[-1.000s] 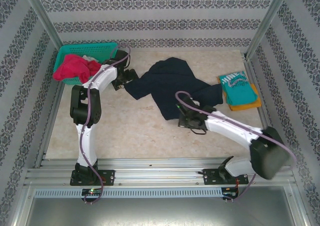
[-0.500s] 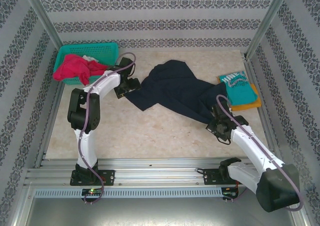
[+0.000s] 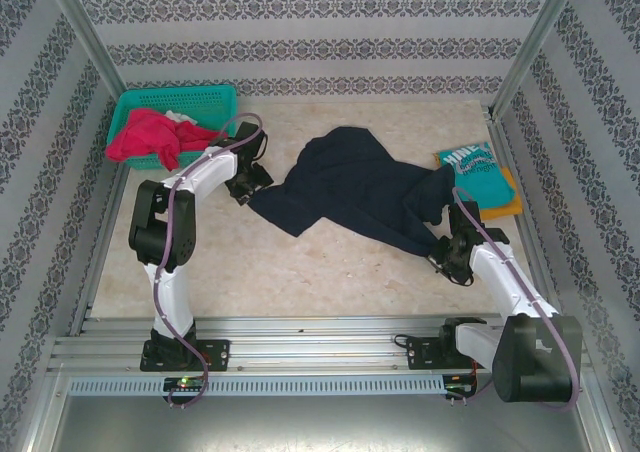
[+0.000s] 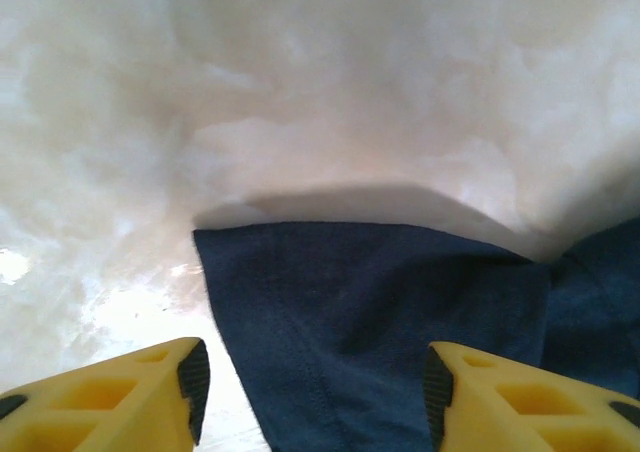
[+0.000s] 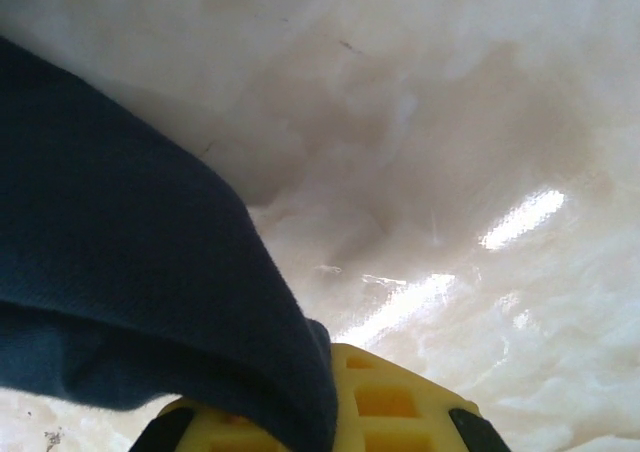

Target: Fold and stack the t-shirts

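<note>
Rightward goes the large plain dark navy cloth t-shirt point(image 3: 345, 187) — right gripper point(image 3: 447, 257) clenched on its hem, left gripper point(image 4: 315, 387) straddling the opposite corner, jaws apart — shirt stretched between them.

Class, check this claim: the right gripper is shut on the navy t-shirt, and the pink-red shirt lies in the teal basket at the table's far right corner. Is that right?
Not quite. The teal basket with the pink-red shirt stands at the far left corner, as the top external view shows. The right gripper is shut on the navy t-shirt.
</note>
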